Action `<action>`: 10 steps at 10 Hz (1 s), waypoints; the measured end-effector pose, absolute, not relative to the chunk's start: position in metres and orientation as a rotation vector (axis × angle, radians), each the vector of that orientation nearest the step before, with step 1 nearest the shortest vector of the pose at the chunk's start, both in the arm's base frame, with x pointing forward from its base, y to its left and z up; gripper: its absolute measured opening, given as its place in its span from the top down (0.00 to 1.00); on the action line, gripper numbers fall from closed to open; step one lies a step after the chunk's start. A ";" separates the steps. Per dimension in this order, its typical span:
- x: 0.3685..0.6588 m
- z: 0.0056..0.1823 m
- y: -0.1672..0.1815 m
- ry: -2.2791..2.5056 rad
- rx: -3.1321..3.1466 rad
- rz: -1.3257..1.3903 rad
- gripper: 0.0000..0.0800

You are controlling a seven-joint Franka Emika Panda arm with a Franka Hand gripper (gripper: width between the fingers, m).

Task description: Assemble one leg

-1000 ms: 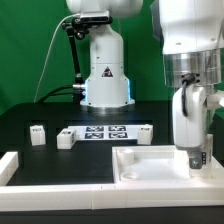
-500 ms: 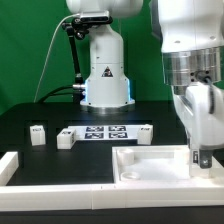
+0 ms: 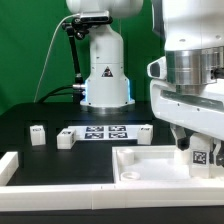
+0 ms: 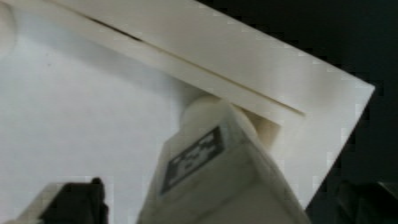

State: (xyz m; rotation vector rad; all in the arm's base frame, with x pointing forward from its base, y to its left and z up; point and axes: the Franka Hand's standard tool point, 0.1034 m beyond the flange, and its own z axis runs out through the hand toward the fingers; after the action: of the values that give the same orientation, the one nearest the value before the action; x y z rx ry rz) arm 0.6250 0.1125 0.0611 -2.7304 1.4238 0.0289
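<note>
The leg [image 3: 201,157], a small white post with a black-and-white tag, stands at the near corner of the large white panel [image 3: 140,160] on the exterior view's right. My gripper [image 3: 198,150] is low over it with a finger on each side. In the wrist view the leg [image 4: 222,165] fills the space between the fingers, above the panel's corner [image 4: 107,90]. A strip of panel shows between one finger [image 4: 75,203] and the leg, so the jaws stand a little wider than the leg.
Other small white legs [image 3: 38,134] [image 3: 66,137] [image 3: 147,132] lie on the black table around the marker board [image 3: 106,132]. A long white rail [image 3: 50,180] runs along the front. The robot base [image 3: 105,70] stands behind.
The wrist has turned in place over the panel's corner, so the gripper now shows its broad side. The leg has stayed at the same spot.
</note>
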 end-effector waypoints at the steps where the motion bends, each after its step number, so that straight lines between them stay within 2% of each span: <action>1: 0.625 0.062 0.111 1.293 -2.805 0.034 0.19; 7: 0.628 0.064 0.105 0.691 -3.025 0.001 0.19; 8: 0.628 0.064 0.104 0.653 -3.035 0.000 0.26; 9: 0.628 0.064 0.104 0.676 -3.030 0.001 0.48; 10: 0.628 0.064 0.104 0.692 -3.026 0.001 0.48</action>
State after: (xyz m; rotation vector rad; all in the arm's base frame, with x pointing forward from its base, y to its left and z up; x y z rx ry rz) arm 0.6278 0.1038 0.0637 -3.0263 0.6922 0.0010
